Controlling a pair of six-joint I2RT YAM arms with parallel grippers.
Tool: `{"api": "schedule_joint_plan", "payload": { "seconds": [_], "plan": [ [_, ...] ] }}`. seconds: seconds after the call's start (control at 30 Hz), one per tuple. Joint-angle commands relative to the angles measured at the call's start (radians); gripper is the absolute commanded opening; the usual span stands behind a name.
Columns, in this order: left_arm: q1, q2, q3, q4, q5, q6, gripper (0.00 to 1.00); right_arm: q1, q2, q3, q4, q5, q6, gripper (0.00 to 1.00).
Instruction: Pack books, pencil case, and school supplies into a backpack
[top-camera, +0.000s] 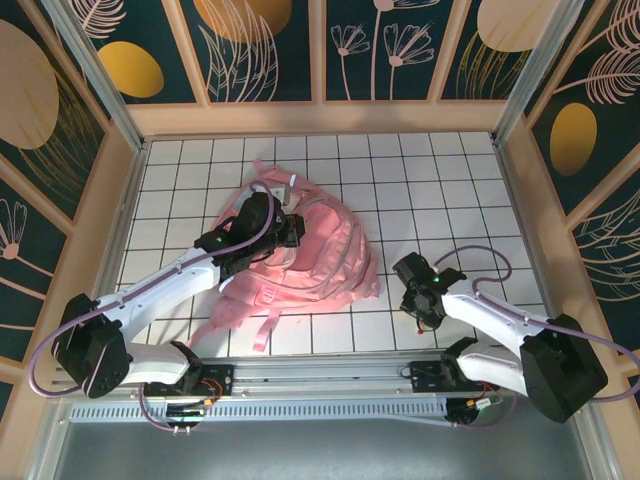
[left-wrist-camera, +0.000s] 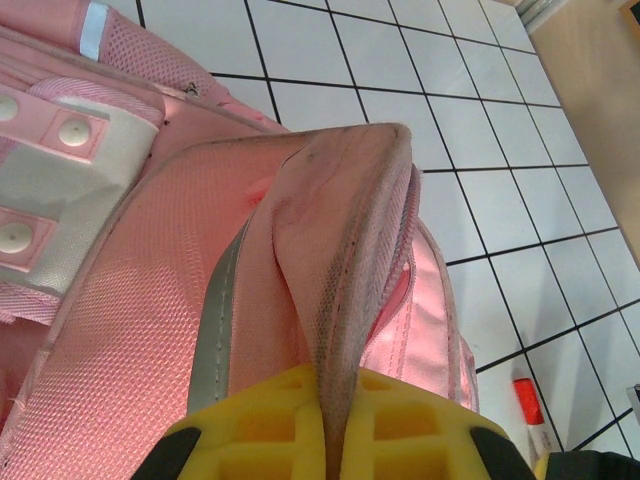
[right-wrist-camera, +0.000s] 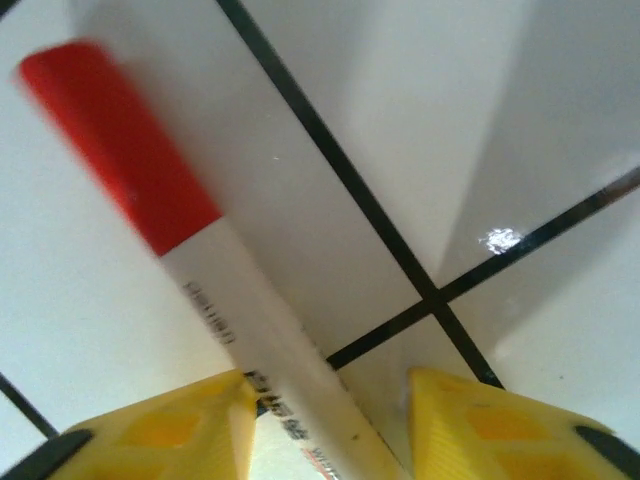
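Observation:
The pink backpack (top-camera: 320, 255) lies in the middle of the tiled table. My left gripper (top-camera: 288, 228) is shut on a fold of its pink fabric (left-wrist-camera: 350, 250), pinched between the yellow pads (left-wrist-camera: 250, 420) and lifted into a ridge. To the backpack's right, my right gripper (top-camera: 420, 305) points down at the table. Its jaws (right-wrist-camera: 335, 400) are open around a white marker with a red cap (right-wrist-camera: 200, 260). The marker rests against the left pad (right-wrist-camera: 170, 430), and a gap separates it from the right pad (right-wrist-camera: 470, 420). The same marker (left-wrist-camera: 527, 400) lies on the tiles beyond the backpack. The books and pencil case are out of view.
Wooden walls (top-camera: 115, 200) enclose the white gridded table (top-camera: 440, 190) on three sides. The backpack's straps (top-camera: 262, 320) trail toward the near rail between the arm bases.

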Motion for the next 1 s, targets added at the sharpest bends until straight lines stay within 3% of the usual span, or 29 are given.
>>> {"api": "schedule_joint_plan", "payload": {
  "seconds": [0.0, 0.37, 0.5, 0.63, 0.8, 0.97],
  "plan": [
    [0.000, -0.021, 0.023, 0.106, -0.019, 0.020, 0.00, -0.008, 0.011, -0.029, 0.129, 0.001, -0.021, 0.35],
    [0.001, -0.055, -0.026, 0.104, -0.032, 0.013, 0.00, -0.036, -0.093, -0.045, 0.227, -0.102, -0.014, 0.12],
    [0.001, -0.063, -0.028, 0.106, -0.026, 0.008, 0.00, -0.028, -0.145, 0.018, 0.208, -0.169, -0.025, 0.11],
    [0.000, -0.057, -0.030, 0.116, 0.005, -0.003, 0.00, 0.047, -0.152, 0.131, 0.205, -0.212, 0.039, 0.11],
    [0.001, -0.053, -0.017, 0.123, 0.040, -0.003, 0.00, 0.148, -0.017, 0.342, 0.311, -0.241, 0.103, 0.11],
    [0.000, -0.050, 0.003, 0.112, 0.046, 0.007, 0.00, 0.230, 0.208, 0.484, 0.546, -0.268, 0.161, 0.11]
  ]
}}
